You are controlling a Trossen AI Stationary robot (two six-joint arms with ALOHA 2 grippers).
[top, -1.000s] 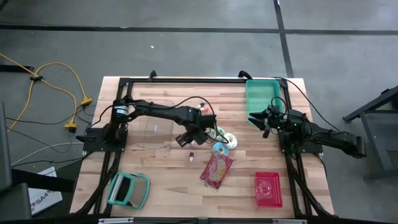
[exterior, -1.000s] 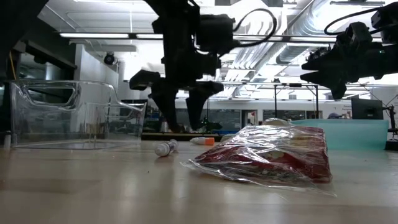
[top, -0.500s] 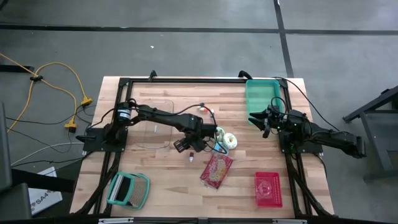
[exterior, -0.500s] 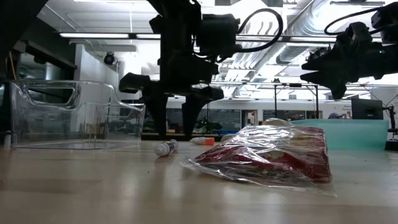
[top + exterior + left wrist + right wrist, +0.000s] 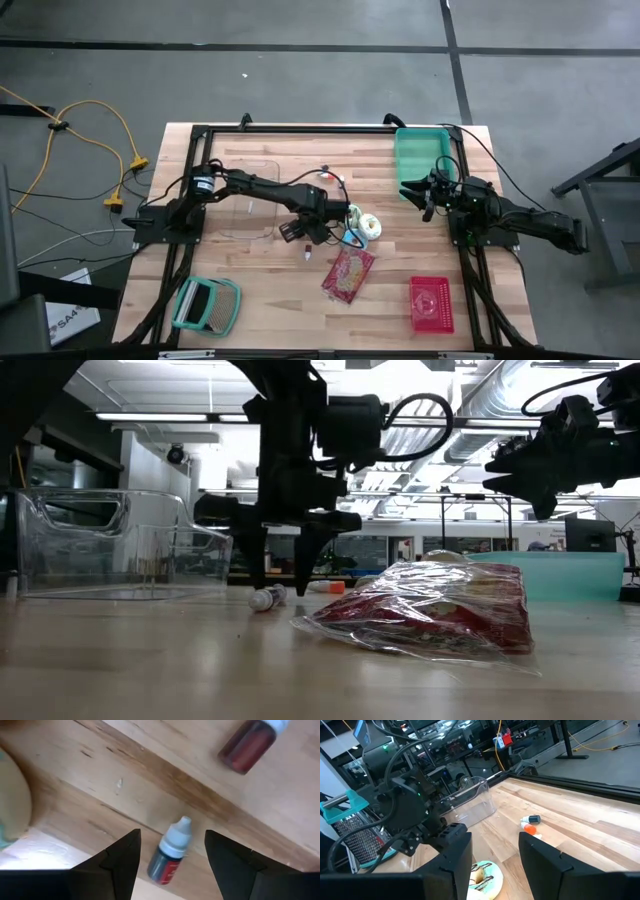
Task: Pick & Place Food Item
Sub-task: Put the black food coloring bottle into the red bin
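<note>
- The left gripper (image 5: 172,851) points straight down at the table (image 5: 270,300). Its jaws stand wide apart and hold nothing.
- Several small bottles lie on the wood. In the left wrist view, one dropper bottle (image 5: 170,857) with a white cap and a dark red label lies in the gap between the two jaws, touching neither finger (image 5: 122,862).
- The second bottle (image 5: 247,750), with a reddish body, lies apart from the jaws, beyond the first.
- In the low view the left gripper (image 5: 278,582) hangs low over the table, with the dropper bottle (image 5: 266,598) at its fingertips and the second bottle (image 5: 327,587) just beside it.
- Iced ring pastries lie near the jaws, on the side toward the right arm.
- One snack bag (image 5: 348,273), red under clear wrap, lies flat just beyond the dropper bottle (image 5: 307,252), nearer the table's front edge than the left gripper (image 5: 300,232).
- One clear bin (image 5: 245,205) sits on the other side of the jaws, under the left arm.
- One red basket (image 5: 431,303) sits well apart, past the bag.
- One teal grater (image 5: 207,305) lies well apart at the front corner on the left arm's side.
- One teal tray (image 5: 420,155) sits at the far corner by the right arm.
- The right gripper (image 5: 420,190) waits level beside the teal tray. Its jaws are parted and empty.
</note>
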